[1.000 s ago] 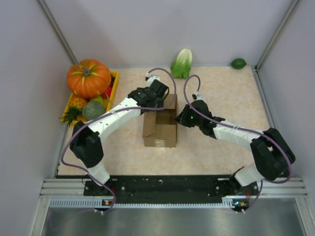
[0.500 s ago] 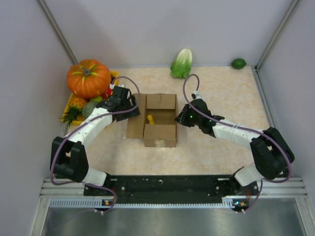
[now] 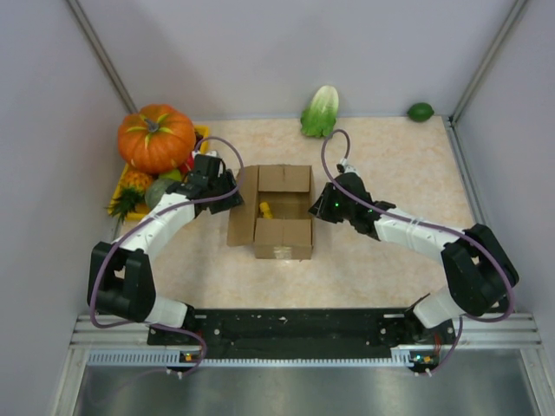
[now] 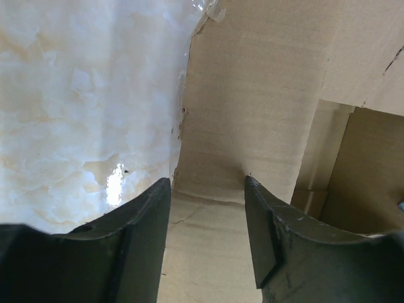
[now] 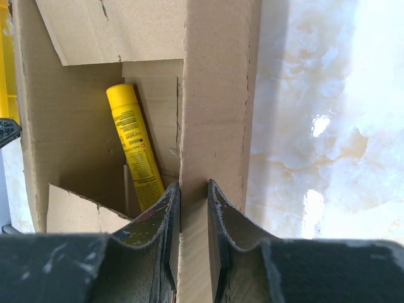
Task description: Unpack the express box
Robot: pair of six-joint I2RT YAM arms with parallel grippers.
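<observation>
The express box point(image 3: 282, 236) stands in the middle of the table with its top flaps open. Its left flap point(image 3: 242, 205) is folded outward. A yellow tube point(image 3: 265, 209) lies inside and shows in the right wrist view point(image 5: 136, 148). My left gripper point(image 3: 227, 194) is at the outer edge of the left flap, and its jaws stand open over the flap's cardboard point(image 4: 252, 113). My right gripper point(image 3: 323, 206) is shut on the box's right flap point(image 5: 214, 95), with the cardboard pinched edge-on between its fingers.
A large orange pumpkin point(image 3: 157, 137) sits on a yellow tray point(image 3: 203, 146) at the back left, with a pineapple point(image 3: 127, 191) and a green round fruit point(image 3: 163, 192). A leafy cabbage point(image 3: 321, 111) and a lime point(image 3: 421, 112) lie by the back wall.
My left gripper swung from over the box to its left side, and the left flap opened outward. In the last half second the flap rose slightly. The right gripper has kept its hold.
</observation>
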